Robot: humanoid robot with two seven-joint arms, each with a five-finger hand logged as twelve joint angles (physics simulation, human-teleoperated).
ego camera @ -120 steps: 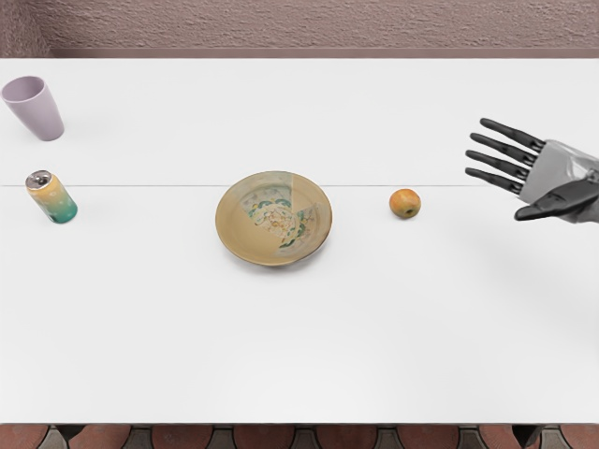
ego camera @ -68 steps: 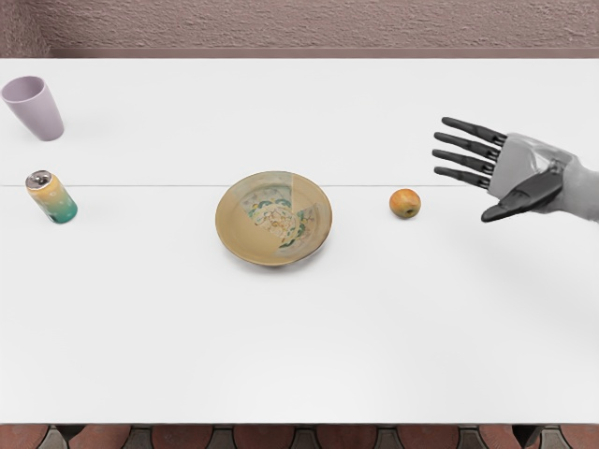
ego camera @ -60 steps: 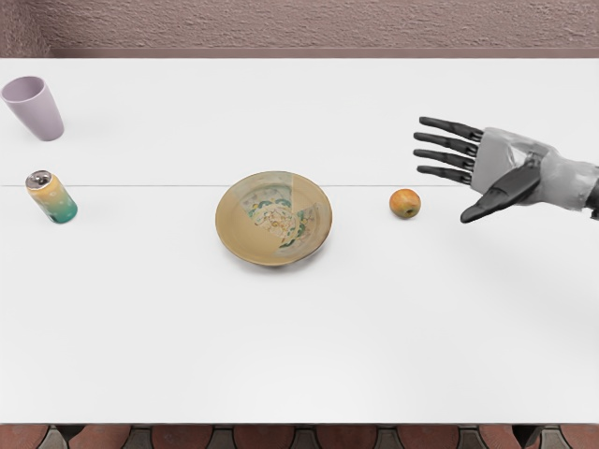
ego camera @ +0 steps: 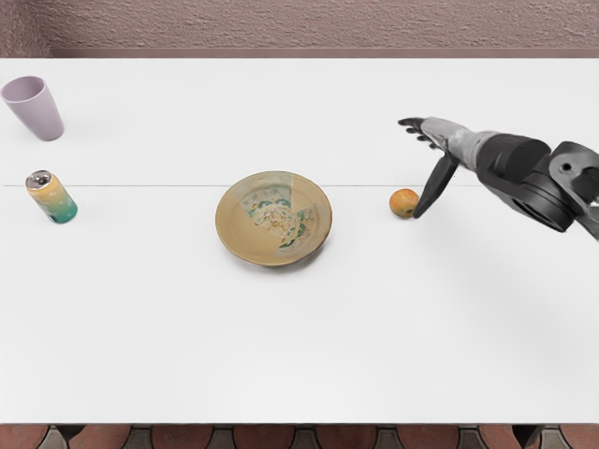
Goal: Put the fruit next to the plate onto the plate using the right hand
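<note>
orange fruit [ego camera: 403,202] sits at the plate's [ego camera: 226,223] three o'clock; right hand [ego camera: 447,145] (fingers spread, holding nothing) hovers just beside it, thumb down.

Simulated dining spot, white table [ego camera: 299,346] with plate [ego camera: 226,221], cup [ego camera: 34,108], can [ego camera: 51,197], rough wall [ego camera: 299,23], tiled floor [ego camera: 281,438]

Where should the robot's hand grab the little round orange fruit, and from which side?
Probably around its round middle, coming from above on its right. The small round orange fruit sits free on the white table, and the open right hand is at that side.
</note>
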